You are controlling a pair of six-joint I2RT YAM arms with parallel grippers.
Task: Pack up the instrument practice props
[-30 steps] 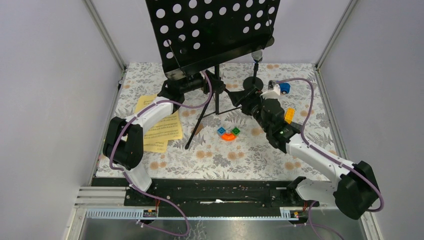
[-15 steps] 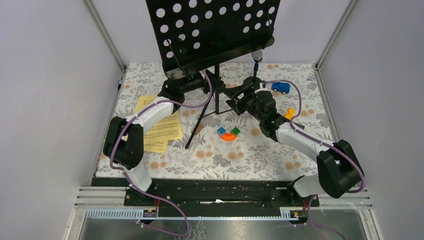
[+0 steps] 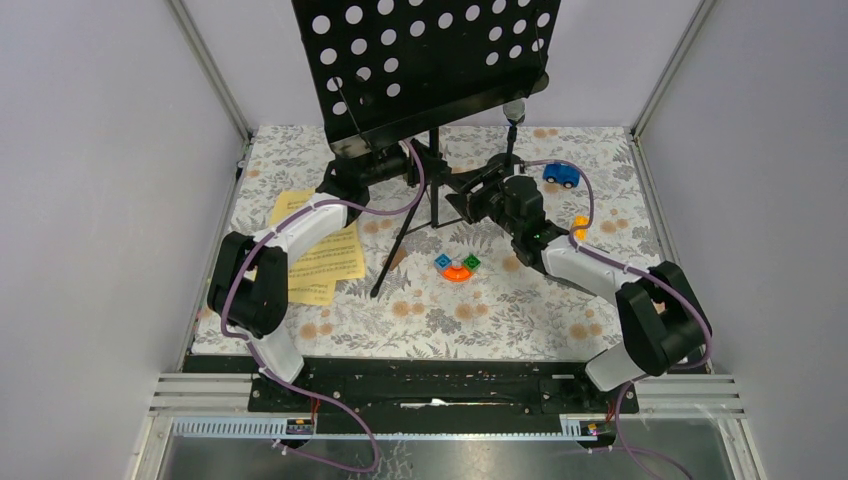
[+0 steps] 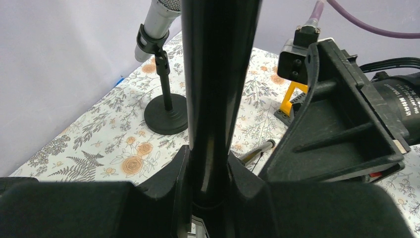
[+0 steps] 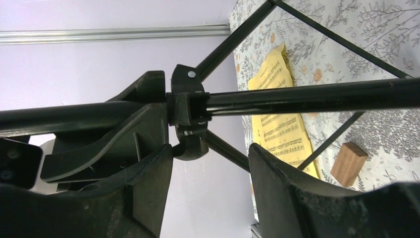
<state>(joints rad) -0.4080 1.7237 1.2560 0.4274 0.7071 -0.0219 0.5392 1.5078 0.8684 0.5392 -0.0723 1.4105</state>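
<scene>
The black perforated music rack (image 3: 430,60) stands at the back on its tripod. My left gripper (image 3: 418,166) is shut on its pole (image 4: 218,89), my fingers (image 4: 181,171) tight on both sides. My right gripper (image 3: 468,197) is open just right of the pole, low down. In the right wrist view its jaws (image 5: 210,153) stand wide apart in front of the leg hub (image 5: 188,116), touching nothing. The yellow sheet-music pages (image 3: 322,252) lie at the left. The silver microphone (image 4: 159,20) stands in its round-based holder (image 4: 166,118). The black microphone is out of view.
A blue toy car (image 3: 561,175) sits at the back right. An orange curved block (image 3: 457,270) lies in the middle. A yellow toy piece (image 3: 578,226) lies by the right arm. A small wooden block (image 5: 349,162) shows in the right wrist view. Tripod legs (image 3: 400,245) spread over the mat.
My right arm has swung left, bringing its open gripper in beside the rack's pole. The blue car is now uncovered. My left gripper has kept its hold.
</scene>
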